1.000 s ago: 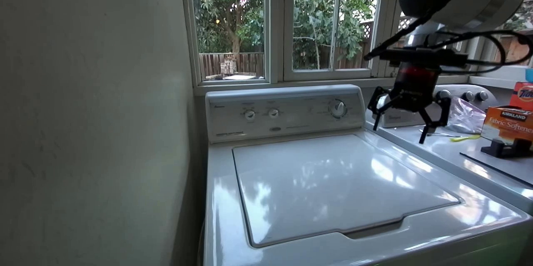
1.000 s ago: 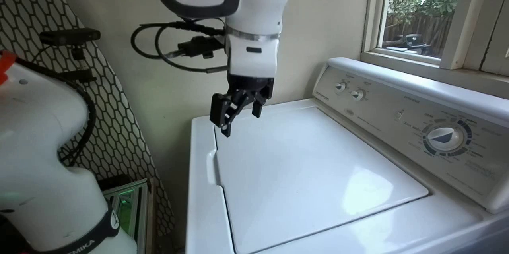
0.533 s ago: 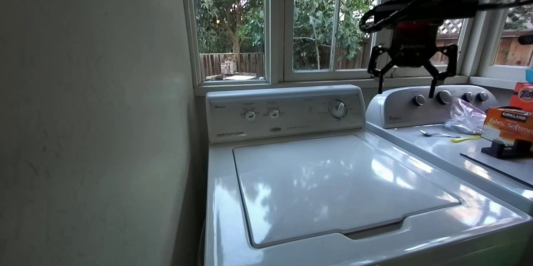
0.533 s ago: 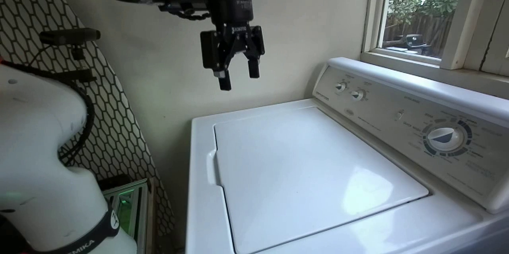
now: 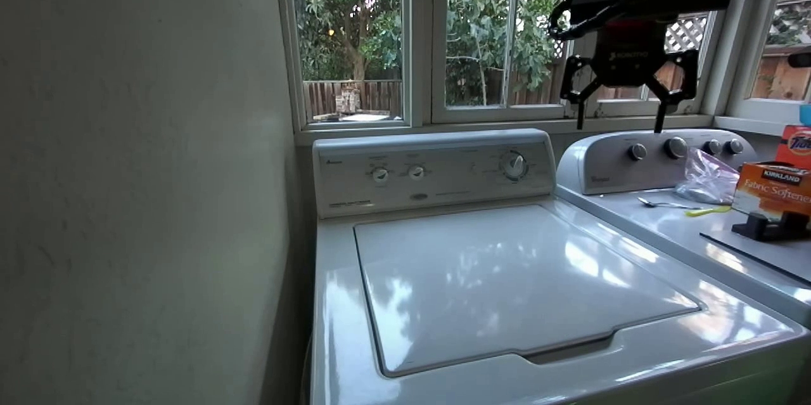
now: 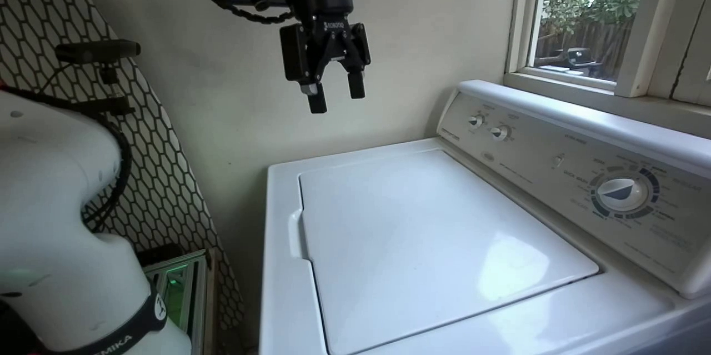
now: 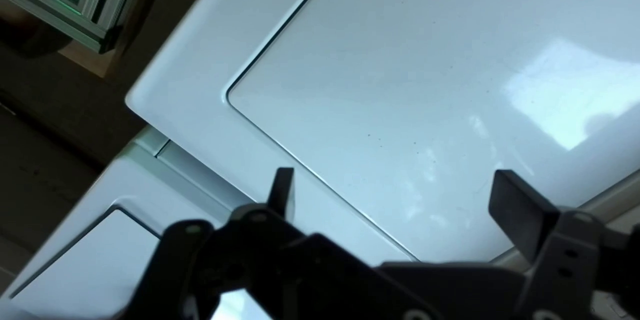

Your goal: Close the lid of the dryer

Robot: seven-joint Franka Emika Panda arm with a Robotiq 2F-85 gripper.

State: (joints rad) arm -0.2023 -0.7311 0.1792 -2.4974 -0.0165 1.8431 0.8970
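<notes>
The gripper (image 5: 619,128) hangs higher than the dryer (image 5: 334,329), fingers (image 6: 317,101) spread; the lid (image 5: 494,291) lies closed, knobs (image 5: 514,165) beyond its far edge.

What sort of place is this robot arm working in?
Probably a laundry room, perhaps in a home: there's a white top-loading machine, a second white appliance beside it, and an orange fabric softener box on that appliance.
</notes>
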